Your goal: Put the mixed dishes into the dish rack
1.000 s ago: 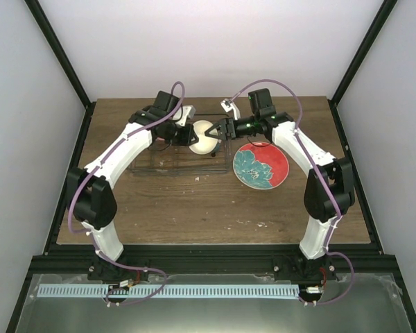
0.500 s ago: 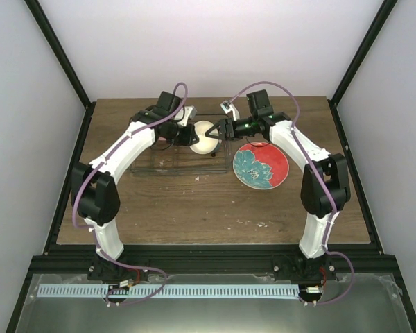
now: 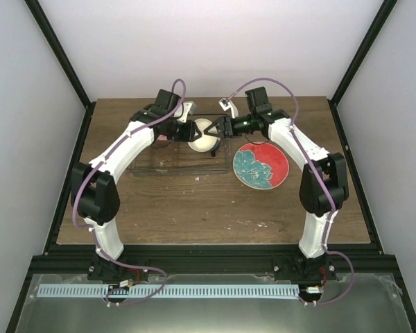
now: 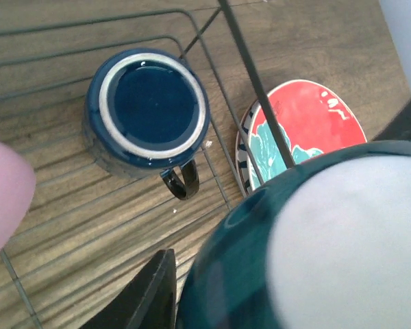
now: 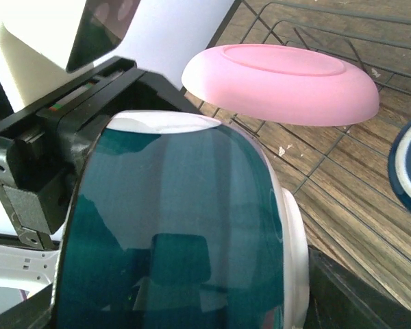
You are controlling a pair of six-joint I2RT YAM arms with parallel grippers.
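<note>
— Bowl position first: where is it?

— The small cream bowl (image 3: 203,137) hangs over the dish rack (image 3: 180,171), toward its right end, between the two arms. The right gripper (image 3: 218,130) looks clamped on it: the bowl fills that wrist view with a dark finger on either side. The left gripper (image 3: 187,132) sits at the opposite rim, but I can't tell whether it pinches or has let go.

— So how to do this well?

— I'd have one gripper carry the whole weight before the other parts. Then lower slowly into a free slot between the dividers, clear of the dark blue mug (image 4: 147,110), upside down on the rack floor, and the plain pink bowl (image 5: 281,82) in the rack.

— Handling?

— Glazed ware, glossy teal outside and cream inside, round and slick, so a rim pinch may slip. The rack is thin grey wire, see-through, and likely shifts if bumped. The red plate with teal flowers (image 3: 261,165) lies flat on the bench (image 3: 194,208) just beside the rack. The edge of the white plate with dark radial stripes (image 4: 241,154) shows under it.
</note>
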